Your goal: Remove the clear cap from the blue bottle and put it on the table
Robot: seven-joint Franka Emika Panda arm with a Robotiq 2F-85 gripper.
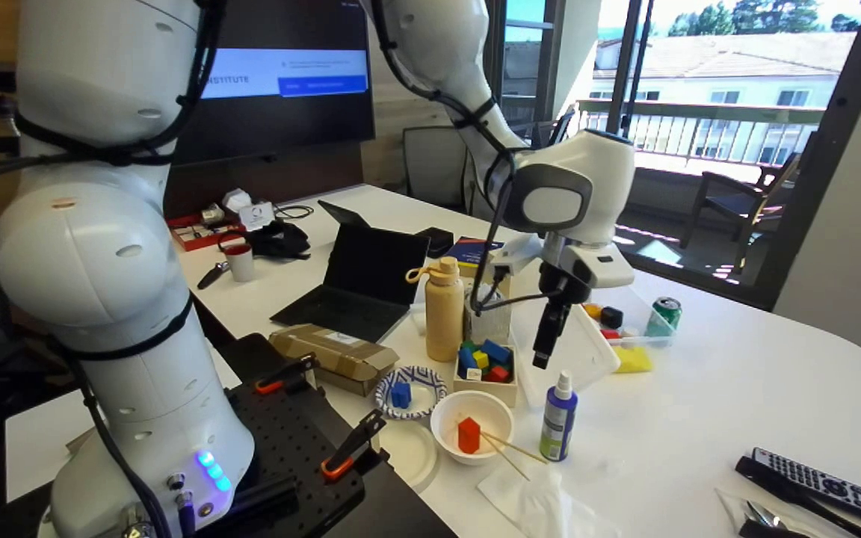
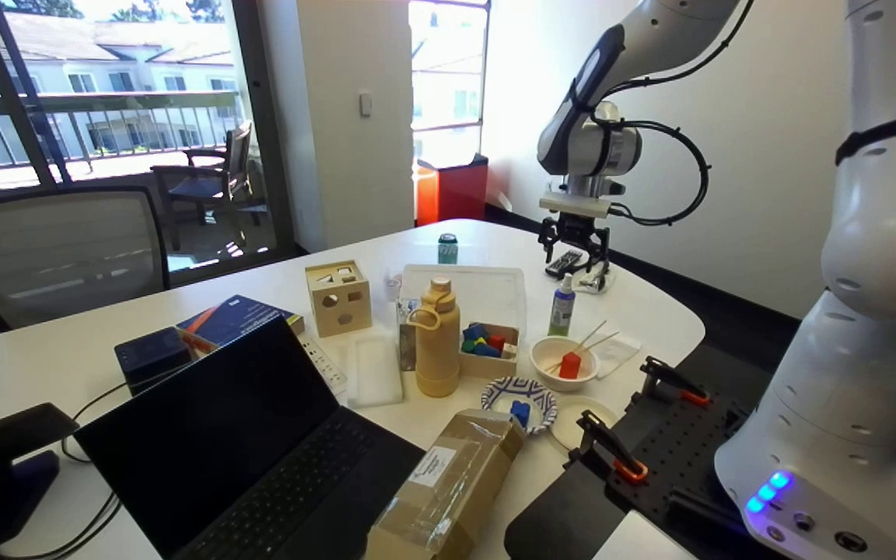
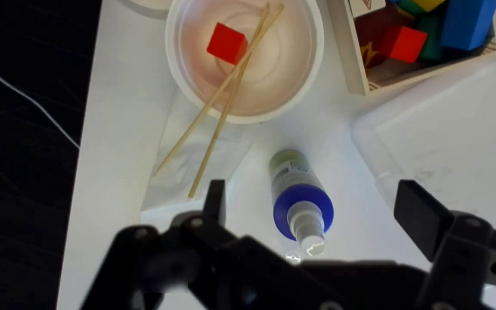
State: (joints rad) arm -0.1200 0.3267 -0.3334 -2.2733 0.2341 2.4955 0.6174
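The blue bottle [image 3: 304,196] stands upright on the white table [image 1: 737,373], also seen in both exterior views [image 1: 558,422] [image 2: 562,307]. The translucent clear cap [image 3: 309,230] appears to sit over the bottle's pale top. A small shiny round spot shows beside it in the wrist view; I cannot tell if it is a reflection or an object. My gripper [image 3: 317,209] is open and empty, with its fingers apart on either side of the bottle in the wrist view. In both exterior views the gripper [image 1: 541,364] [image 2: 575,253] hangs above the bottle, not touching it.
A white bowl [image 3: 171,47] with a red block and chopsticks is close beside the bottle. A wooden box [image 3: 353,56] of coloured blocks and a clear plastic lid [image 3: 459,129] lie nearby. A tall yellow bottle [image 1: 444,321] stands farther back. Thin plastic wrap lies near the bowl.
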